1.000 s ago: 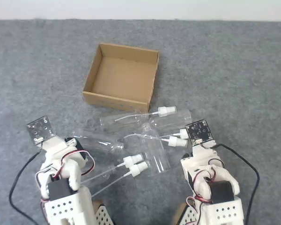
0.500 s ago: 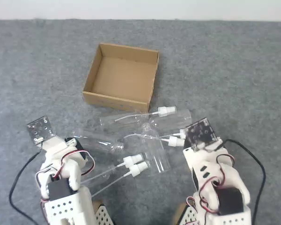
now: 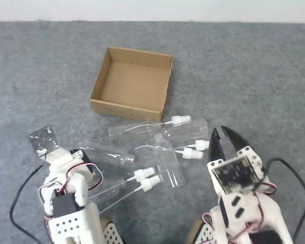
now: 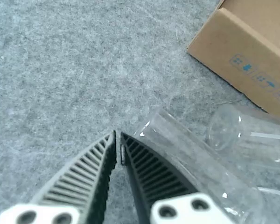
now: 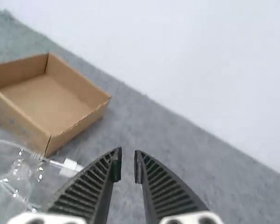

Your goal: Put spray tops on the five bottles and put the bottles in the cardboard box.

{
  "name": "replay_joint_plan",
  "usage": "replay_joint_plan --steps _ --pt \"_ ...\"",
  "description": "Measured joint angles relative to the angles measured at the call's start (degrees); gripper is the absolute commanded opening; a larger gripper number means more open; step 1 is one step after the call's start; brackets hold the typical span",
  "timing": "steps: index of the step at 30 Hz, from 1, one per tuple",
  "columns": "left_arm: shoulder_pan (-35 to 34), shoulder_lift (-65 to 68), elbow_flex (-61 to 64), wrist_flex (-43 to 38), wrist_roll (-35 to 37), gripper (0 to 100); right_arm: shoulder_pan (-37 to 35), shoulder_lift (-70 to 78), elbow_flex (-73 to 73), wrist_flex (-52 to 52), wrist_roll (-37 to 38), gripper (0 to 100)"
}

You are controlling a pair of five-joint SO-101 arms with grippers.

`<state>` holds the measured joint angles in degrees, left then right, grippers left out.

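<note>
The grey bench [image 3: 254, 71] carried the cardboard box [image 3: 132, 84], well ahead of both jaws. Clear bottles [image 3: 169, 165] lay between, one just beside the clenched left jaws. The right jaws hung slightly parted, empty, near loose spray tops [image 3: 192, 153].

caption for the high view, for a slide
Clear bottles and spray tops lie scattered on the grey mat between the cardboard box and two arms
</note>
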<state>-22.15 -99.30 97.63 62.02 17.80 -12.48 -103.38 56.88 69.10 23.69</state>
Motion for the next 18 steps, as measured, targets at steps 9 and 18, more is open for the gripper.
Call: replay_joint_plan --steps 9,18 --pt "0.00 0.00 0.00 0.00 0.00 2 -6.59 19.34 -17.14 8.44 -2.37 1.2" --pt "0.00 0.00 0.00 0.00 0.00 2 -17.05 35.78 -23.82 14.59 -9.67 13.9"
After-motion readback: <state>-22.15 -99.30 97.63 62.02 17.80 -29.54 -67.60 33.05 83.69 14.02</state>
